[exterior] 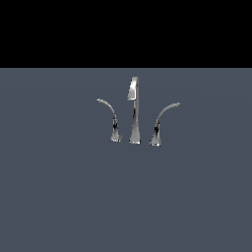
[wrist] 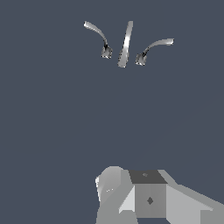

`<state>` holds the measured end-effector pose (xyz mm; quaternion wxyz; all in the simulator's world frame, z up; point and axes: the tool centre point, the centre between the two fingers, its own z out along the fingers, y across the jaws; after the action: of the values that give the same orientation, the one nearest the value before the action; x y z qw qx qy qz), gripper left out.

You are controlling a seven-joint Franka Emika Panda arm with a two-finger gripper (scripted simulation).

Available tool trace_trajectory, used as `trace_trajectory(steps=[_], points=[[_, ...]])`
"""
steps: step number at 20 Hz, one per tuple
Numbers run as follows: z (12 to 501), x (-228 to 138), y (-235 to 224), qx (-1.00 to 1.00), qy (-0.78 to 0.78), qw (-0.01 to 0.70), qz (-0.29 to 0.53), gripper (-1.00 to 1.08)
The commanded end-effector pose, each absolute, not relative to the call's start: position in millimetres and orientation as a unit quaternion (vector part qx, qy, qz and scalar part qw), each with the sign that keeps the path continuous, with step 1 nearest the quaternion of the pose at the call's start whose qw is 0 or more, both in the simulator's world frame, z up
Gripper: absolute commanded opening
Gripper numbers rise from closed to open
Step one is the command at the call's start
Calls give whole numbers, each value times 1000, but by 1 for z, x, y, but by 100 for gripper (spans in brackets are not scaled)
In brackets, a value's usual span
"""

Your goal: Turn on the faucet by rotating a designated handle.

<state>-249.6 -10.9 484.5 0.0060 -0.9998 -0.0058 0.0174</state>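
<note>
On the grey floor [exterior: 59,197] stands the faucet [exterior: 134,110], seemingly untouched.

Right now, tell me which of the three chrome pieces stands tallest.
The middle one, the spout: straight, tapered, with a bent-over top. The lever on the exterior view's left and the other lever on its right are shorter and curve outward like horns.

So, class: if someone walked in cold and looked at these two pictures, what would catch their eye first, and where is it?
First, the shiny chrome faucet standing alone on the flat grey surface, its tall spout in the middle. A curved handle arches toward the exterior view's left, and a second lever arches toward its right. In the wrist view, grey blocky parts of the arm sit well short of the faucet.
</note>
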Motion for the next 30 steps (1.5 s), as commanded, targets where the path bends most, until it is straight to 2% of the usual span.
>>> trace_trajectory(steps=[1, 19, 30], points=[[485, -250, -11, -1000, -6, 6, 17, -100], [488, -230, -18, -1000, 13, 20, 8, -100], [475, -187, -10, -994, 89, 57, 20, -100]])
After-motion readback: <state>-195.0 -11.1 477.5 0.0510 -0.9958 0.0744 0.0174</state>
